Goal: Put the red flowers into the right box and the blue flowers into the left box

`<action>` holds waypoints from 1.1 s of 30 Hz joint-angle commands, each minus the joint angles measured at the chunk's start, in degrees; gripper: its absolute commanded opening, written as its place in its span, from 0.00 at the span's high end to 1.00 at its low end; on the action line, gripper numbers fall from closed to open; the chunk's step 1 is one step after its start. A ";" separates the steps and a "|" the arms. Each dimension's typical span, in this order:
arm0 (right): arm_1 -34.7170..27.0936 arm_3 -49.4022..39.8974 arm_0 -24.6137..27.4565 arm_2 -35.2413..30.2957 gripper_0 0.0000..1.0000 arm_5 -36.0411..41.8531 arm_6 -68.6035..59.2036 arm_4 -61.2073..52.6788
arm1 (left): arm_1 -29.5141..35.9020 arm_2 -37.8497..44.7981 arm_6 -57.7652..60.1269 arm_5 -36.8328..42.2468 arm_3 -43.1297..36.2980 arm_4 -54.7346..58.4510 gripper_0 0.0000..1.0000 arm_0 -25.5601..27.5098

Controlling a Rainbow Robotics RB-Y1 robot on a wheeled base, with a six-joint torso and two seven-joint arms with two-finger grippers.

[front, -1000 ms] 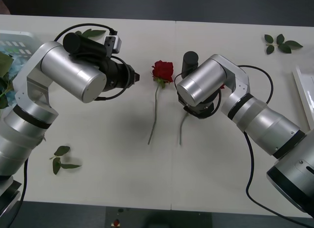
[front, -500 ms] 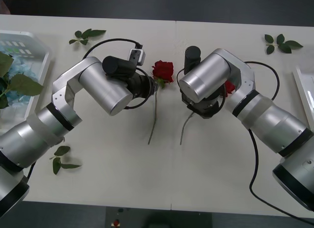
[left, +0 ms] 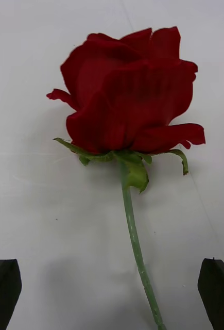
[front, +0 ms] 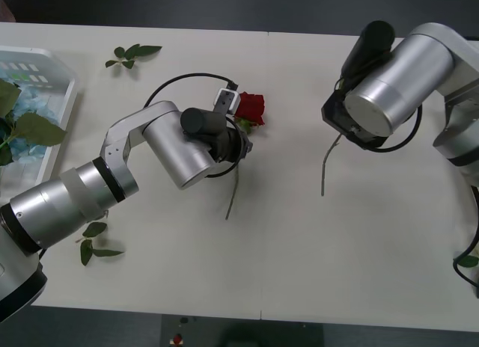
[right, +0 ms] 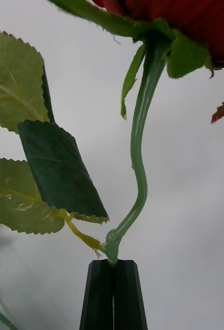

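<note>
The right gripper (right: pixel 113 268) is squeezing a red rose's stem (right: pixel 138 154), holding it up on the right. The left gripper (left: pixel 110 289) is hanging wide open over another rose (front: pixel 249 108) lying mid-table.

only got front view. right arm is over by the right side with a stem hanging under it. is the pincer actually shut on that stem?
Observer: Yes. In the right wrist view the right pincer has both fingers pressed together on the stem of a red rose, high on the stem, just past a leaf cluster.
Operator: Left pincer, open or shut? The arm body blocks it here.
Observer: Open. In the left wrist view the left pincer has its fingers at the two corners, apart, with the stem of the other rose running between them.
Operator: Touching that stem yet?
Observer: No. Neither finger touches it; that rose lies flat on the white table.
</note>
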 commanded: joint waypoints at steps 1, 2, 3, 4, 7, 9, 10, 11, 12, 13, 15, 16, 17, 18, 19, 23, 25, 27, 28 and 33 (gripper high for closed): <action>-4.99 -7.81 5.80 -9.61 1.00 0.42 12.33 -2.01 | 0.30 -3.48 3.44 -1.22 2.46 0.45 0.00 -5.08; -5.78 -9.39 8.09 -13.04 1.00 0.42 15.31 -3.24 | 0.03 -4.18 3.79 -2.19 3.42 0.54 0.00 -5.60; -6.66 -10.62 10.28 -16.64 1.00 0.68 18.92 -4.47 | -0.05 -4.80 4.14 -3.15 4.30 0.54 0.00 -5.87; -7.10 -11.59 11.95 -19.63 1.00 0.95 21.99 -5.43 | -0.32 -5.24 4.41 -3.77 5.01 0.54 0.00 -6.04; -7.80 -13.17 16.96 -28.95 1.00 1.91 31.13 -8.60 | -0.93 -5.50 4.93 -5.88 6.59 0.63 0.00 -6.13; -7.98 -13.52 20.48 -36.33 1.00 2.88 38.17 -11.06 | -1.46 -5.50 5.20 -6.67 7.47 0.63 0.00 -6.13; -7.98 -13.52 22.15 -40.20 1.00 3.50 41.77 -12.11 | -1.64 -5.59 5.29 -6.76 7.64 0.45 0.00 -6.31; -7.98 -13.52 23.55 -43.01 1.00 4.02 44.32 -12.64 | -1.81 -5.50 5.46 -6.76 7.73 0.36 0.00 -6.40; -7.98 -13.52 24.70 -45.65 1.00 4.55 46.87 -12.90 | -1.99 -5.59 5.55 -6.76 7.82 0.36 0.00 -6.48; -7.98 -13.43 26.02 -48.72 1.00 5.17 50.21 -12.99 | -2.25 -5.50 5.73 -6.76 7.82 0.36 0.00 -6.48; -7.98 -12.99 27.51 -52.59 1.00 5.96 55.13 -12.55 | -2.34 -5.50 5.99 -6.84 7.82 0.36 0.00 -6.57; -7.98 -12.38 28.04 -54.61 1.00 6.48 58.38 -11.94 | -2.60 -5.59 6.16 -7.20 7.82 0.45 0.00 -6.48; -7.98 -11.67 28.39 -56.19 1.00 7.01 61.63 -10.97 | -2.78 -5.59 6.25 -7.28 7.82 0.45 0.00 -6.48; -7.98 -10.97 28.48 -57.25 1.00 7.10 63.74 -10.27 | -2.87 -5.50 6.34 -7.28 7.82 0.45 0.00 -6.57; -7.98 -10.36 28.56 -57.86 1.00 7.10 64.97 -9.83 | -2.95 -5.59 6.43 -7.28 7.82 0.45 0.00 -6.57; -8.07 -5.61 28.21 -60.24 1.00 4.99 72.18 -7.01 | -3.57 -6.12 6.96 -7.28 7.82 0.54 0.00 -6.48; -8.15 -2.45 27.69 -60.41 1.00 2.62 75.08 -5.70 | -3.57 -6.56 7.48 -7.81 7.82 0.45 0.00 -6.48; -8.24 0.45 27.07 -60.33 1.00 0.51 77.36 -4.82 | -3.57 -6.65 7.75 -7.99 7.82 0.45 0.01 -6.48; -8.42 2.48 26.54 -60.33 1.00 -0.90 78.68 -4.47 | -3.57 -6.91 7.92 -7.99 7.82 0.45 0.02 -6.48; -8.59 11.97 23.29 -60.24 1.00 -6.52 84.22 -3.41 | -3.57 -7.26 8.45 -7.99 7.82 0.28 0.13 -6.40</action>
